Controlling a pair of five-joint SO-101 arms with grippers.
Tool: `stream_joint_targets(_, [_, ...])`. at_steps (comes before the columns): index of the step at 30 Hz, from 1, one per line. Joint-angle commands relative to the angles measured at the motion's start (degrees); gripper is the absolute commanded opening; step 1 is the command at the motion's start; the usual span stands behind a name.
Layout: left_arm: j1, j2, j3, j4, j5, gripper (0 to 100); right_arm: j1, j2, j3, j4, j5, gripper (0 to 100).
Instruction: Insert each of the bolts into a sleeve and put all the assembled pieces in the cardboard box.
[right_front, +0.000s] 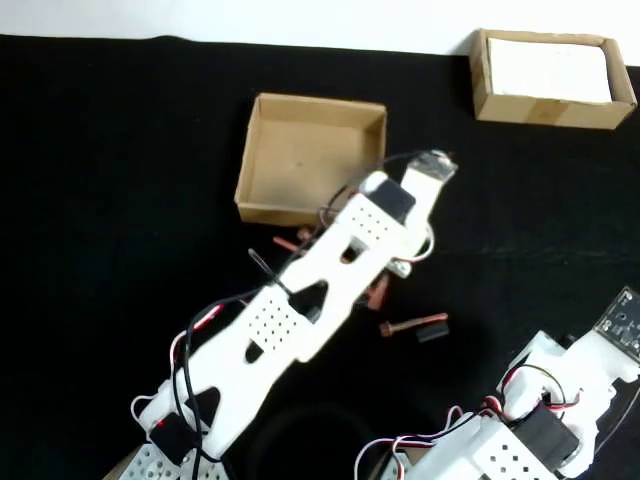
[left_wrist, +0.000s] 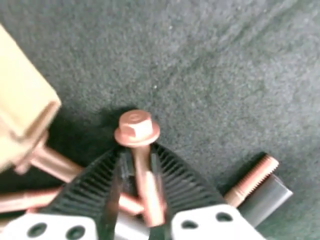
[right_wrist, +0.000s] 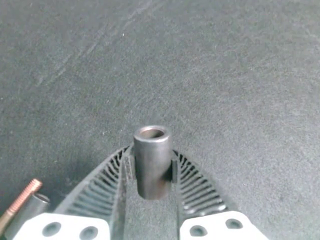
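My left end effector (left_wrist: 136, 150) is clamped on a copper bolt (left_wrist: 136, 131), just near of the cardboard box (right_front: 300, 212). My right end effector (right_wrist: 151, 150) grips a grey sleeve (right_wrist: 152, 165) at the near right of the bench (right_wrist: 225, 75).

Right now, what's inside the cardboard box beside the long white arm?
Nothing that I can see: the cardboard box shows a bare brown floor. The left arm covers its near right corner, so anything tucked there is hidden.

black table (right_front: 110, 250), cardboard box (right_front: 270, 212), second box (right_front: 540, 110), loose bolts (right_front: 288, 243), loose sleeves (right_front: 405, 326)
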Motion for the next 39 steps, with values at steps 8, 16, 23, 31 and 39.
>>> stream_joint_targets(8, [-0.2, -13.3, -13.0, 2.2, 0.1, 1, -11.4, -0.9, -0.6, 6.4, 0.3, 0.6])
stream_joint_targets(16, [0.0, -34.5, -13.0, 2.8, 0.1, 1, -35.7, -0.9, -16.4, 4.4, -6.8, 0.6])
stream_joint_targets(23, [-0.6, -52.6, -12.4, 4.1, 0.2, 1, -50.6, -0.9, -26.3, 1.5, -18.8, 0.6])
stream_joint_targets(31, [-0.6, -72.5, -6.2, 4.3, 0.2, 1, -53.3, -0.9, -28.2, 1.7, -18.9, 0.6])
stream_joint_targets(39, [-0.1, -99.9, 33.2, 3.4, 0.3, 1, -58.3, -1.0, -28.5, 5.4, -18.9, 0.6])
